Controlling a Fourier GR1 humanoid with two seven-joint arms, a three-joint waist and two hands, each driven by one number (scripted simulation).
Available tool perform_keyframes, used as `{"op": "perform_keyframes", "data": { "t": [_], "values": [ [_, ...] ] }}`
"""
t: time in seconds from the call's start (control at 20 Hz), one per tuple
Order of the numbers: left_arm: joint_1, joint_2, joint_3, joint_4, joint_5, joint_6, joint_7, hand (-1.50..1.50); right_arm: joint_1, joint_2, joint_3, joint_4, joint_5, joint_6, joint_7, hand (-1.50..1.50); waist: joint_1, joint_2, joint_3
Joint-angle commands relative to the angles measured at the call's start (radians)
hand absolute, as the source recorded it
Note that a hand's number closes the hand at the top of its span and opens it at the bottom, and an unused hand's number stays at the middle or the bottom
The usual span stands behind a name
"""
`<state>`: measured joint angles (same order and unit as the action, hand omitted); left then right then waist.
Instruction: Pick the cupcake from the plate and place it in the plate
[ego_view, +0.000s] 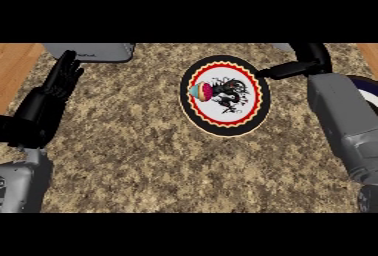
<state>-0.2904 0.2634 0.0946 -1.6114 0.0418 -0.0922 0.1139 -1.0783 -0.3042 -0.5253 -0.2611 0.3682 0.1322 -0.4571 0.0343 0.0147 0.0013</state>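
Cupcake (201, 91) is what we find first: small, with a pink top and a blue-and-yellow wrapper, lying on its side on the left part of a round plate (247, 117). That plate has a black rim, a red and yellow zigzag ring and a white middle with a dark drawing, and it lies on the speckled brown tabletop (162, 160). We see the right robot hand (284, 70) at the plate's upper right edge, dark fingers pointing toward the rim, apart from the cupcake; we cannot tell from this angle whether its fingers are spread or curled. Its grey forearm runs down the right side. Behind that forearm we glimpse the edge of a second, dark-rimmed plate (367, 85) at the right border. The left robot hand (63, 75) rests open at the left, fingers straight and pointing up, holding nothing. A grey object (92, 51) sits at the top left, just beside those fingertips.
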Motion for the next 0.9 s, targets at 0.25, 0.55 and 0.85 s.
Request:
{"op": "perform_keyframes", "data": {
  "t": [0.25, 0.55, 0.85],
  "values": [
    [0.003, 0.005, 0.0, -0.017, 0.001, -0.019, 0.011, 0.0, 0.064, -0.176, -0.005, 0.043, -0.008, 0.151, -0.121, -1.5, 0.016, 0.007, 0.001],
    [-0.044, 0.028, 0.027, 0.005, 0.021, -0.037, 0.03, 0.0, 0.11, -0.283, 0.004, 0.064, 0.004, 0.245, -0.175, -1.5, 0.016, 0.008, 0.002],
    [-0.007, -0.023, -0.017, -0.02, -0.011, -0.006, 0.021, 0.0, 0.176, -0.323, 0.017, 0.058, 0.027, 0.208, -0.286, -1.5, 0.021, 0.009, 0.003]
  ]
}}
